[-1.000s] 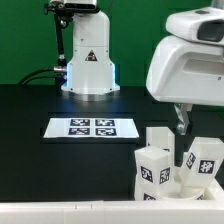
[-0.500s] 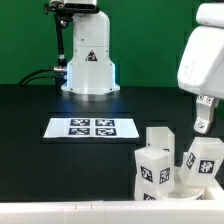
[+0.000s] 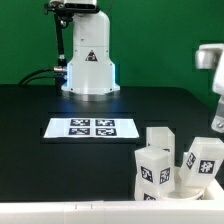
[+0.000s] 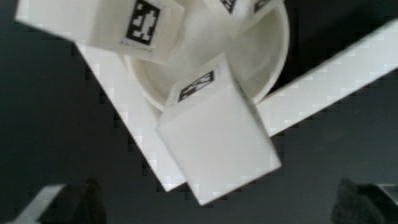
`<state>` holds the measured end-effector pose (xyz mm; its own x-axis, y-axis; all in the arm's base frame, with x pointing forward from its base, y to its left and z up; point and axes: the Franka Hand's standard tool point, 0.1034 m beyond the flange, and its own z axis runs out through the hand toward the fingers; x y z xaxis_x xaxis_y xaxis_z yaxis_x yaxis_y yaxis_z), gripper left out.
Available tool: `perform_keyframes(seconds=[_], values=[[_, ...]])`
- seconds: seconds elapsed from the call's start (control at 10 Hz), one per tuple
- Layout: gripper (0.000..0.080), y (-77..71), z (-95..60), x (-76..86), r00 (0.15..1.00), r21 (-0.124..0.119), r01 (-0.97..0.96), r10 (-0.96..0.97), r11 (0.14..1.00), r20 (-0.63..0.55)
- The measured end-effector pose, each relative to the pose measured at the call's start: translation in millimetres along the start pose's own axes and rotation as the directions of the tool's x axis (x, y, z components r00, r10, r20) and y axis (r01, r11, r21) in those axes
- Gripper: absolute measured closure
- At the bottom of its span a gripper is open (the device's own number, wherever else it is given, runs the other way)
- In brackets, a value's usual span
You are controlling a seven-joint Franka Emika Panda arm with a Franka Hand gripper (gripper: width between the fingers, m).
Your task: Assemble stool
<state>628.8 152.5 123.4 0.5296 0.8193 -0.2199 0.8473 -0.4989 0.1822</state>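
Near the table's front corner, on the exterior view's right, we see three legs standing in the round seat. Our gripper is spread wide, holding nothing. We judge assembly nearly finished, though tightness is unclear.

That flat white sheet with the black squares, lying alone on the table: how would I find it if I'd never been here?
Start at the robot's white base at the back of the black table. Just in front of it lies the marker board, thin and flat, printed with four square tags. Unlike the chunky white stool legs clustered at the exterior view's right, it lies flat and alone.
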Motion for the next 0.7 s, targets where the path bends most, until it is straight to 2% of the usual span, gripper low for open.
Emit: perform_keyframes(seconds=[0.1, 0.2, 0.3, 0.4, 0.5, 0.6, 0.7], values=[[0.0151, 6.2, -0.6, -8.4, 1.0, 0.023, -0.014, 0.014, 1.0, 0.0], [0.0151, 9.1, 3.2, -14.6, 0.999, 0.033, -0.032, 0.032, 0.999, 0.004], [0.0151, 10.6, 3.5, -15.3, 0.999, 0.02, 0.043, -0.044, 0.999, 0.01], [0.0151, 11.3, 3.7, -15.8, 0.994, 0.018, 0.108, -0.108, 0.994, 0.011], [0.0151, 8.7, 6.8, -18.7, 0.991, 0.029, 0.128, -0.129, 0.991, 0.04], [0.0151, 1.1, 14.7, -15.2, 0.981, 0.06, 0.166, -0.171, 0.984, 0.096], [0.0151, -4.3, 20.8, -4.9, 0.973, 0.066, 0.205, -0.211, 0.976, 0.093]])
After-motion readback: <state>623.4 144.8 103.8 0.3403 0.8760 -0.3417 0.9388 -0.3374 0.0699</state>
